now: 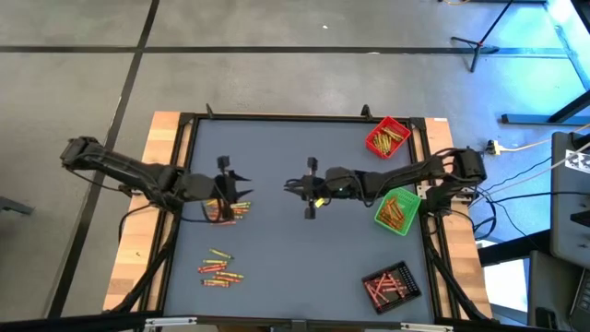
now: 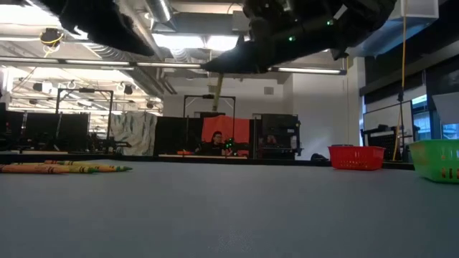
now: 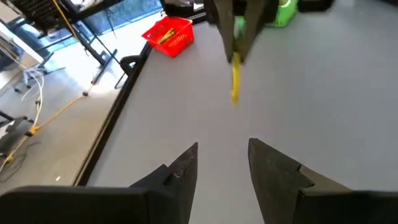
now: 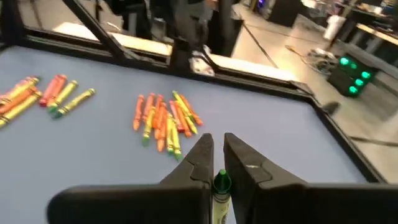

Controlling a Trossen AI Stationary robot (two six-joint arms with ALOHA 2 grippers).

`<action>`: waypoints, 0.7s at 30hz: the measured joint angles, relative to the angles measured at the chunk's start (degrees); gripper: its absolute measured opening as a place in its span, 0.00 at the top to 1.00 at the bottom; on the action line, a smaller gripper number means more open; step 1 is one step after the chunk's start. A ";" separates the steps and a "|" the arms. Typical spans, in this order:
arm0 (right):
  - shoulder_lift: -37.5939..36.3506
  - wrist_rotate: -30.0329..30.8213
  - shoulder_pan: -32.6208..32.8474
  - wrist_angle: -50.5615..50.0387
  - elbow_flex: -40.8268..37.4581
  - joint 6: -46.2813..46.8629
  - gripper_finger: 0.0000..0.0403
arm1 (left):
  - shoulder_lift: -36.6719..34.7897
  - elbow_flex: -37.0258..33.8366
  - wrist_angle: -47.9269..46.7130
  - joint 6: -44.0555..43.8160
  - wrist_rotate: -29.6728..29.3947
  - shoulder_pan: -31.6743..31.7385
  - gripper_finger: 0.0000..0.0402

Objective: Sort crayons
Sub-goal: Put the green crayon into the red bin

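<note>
Yellow crayon [image 3: 235,81] hangs pinched in my right end effector [image 1: 312,197], clamped tight over mid-counter [image 1: 277,258]. My left end effector [image 3: 222,163] stands open and empty above the nearer crayon pile [image 4: 163,118]; a second pile [image 1: 219,267] lies apart. I judge the handover done; next I carry this one to the right tray, red [image 1: 387,136] or green [image 1: 398,210], and release over it.

One yellow crayon [image 4: 220,198] was pinched in the right gripper [image 4: 216,163]; orange and yellow crayons [image 4: 164,121] lay just ahead
</note>
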 joint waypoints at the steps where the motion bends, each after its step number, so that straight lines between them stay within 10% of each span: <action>1: -1.04 0.82 0.00 -1.91 0.00 -0.04 0.95 | -1.15 -1.16 0.56 0.61 0.00 0.09 0.69; 21: -24.43 18.62 -6.62 -40.38 0.00 -4.49 0.96 | -14.39 -9.20 6.70 1.74 0.35 3.87 0.69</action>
